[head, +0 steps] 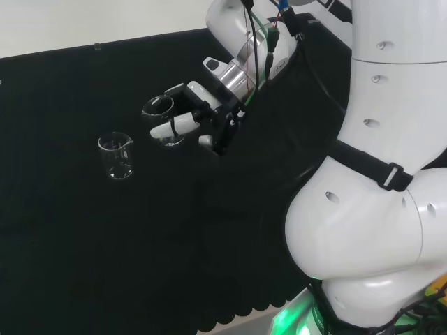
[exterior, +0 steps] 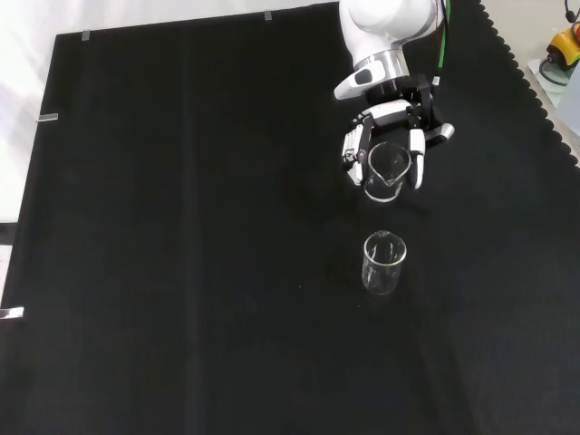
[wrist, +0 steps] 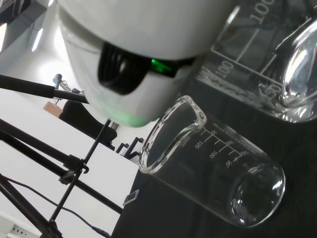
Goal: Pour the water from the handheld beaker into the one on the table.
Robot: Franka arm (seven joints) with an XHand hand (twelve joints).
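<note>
My hand (head: 202, 115) (exterior: 390, 122) is shut on a clear glass beaker (head: 162, 120) (exterior: 386, 172), with white fingers curled round its sides. It hangs upright a little above the cloth. A second clear beaker (head: 116, 155) (exterior: 383, 263) stands alone on the black cloth, to the left of the held one in the head view and nearer the camera in the front view. In the wrist view the held beaker (wrist: 267, 64) is close, with printed scale marks, and the standing beaker (wrist: 213, 173) lies beyond it. Whether either holds water I cannot tell.
Black cloth (exterior: 181, 227) covers the bench all round both beakers. The arm's big white links (head: 377, 174) stand at the right of the head view. The cloth's scalloped edge (exterior: 535, 100) runs along the right in the front view.
</note>
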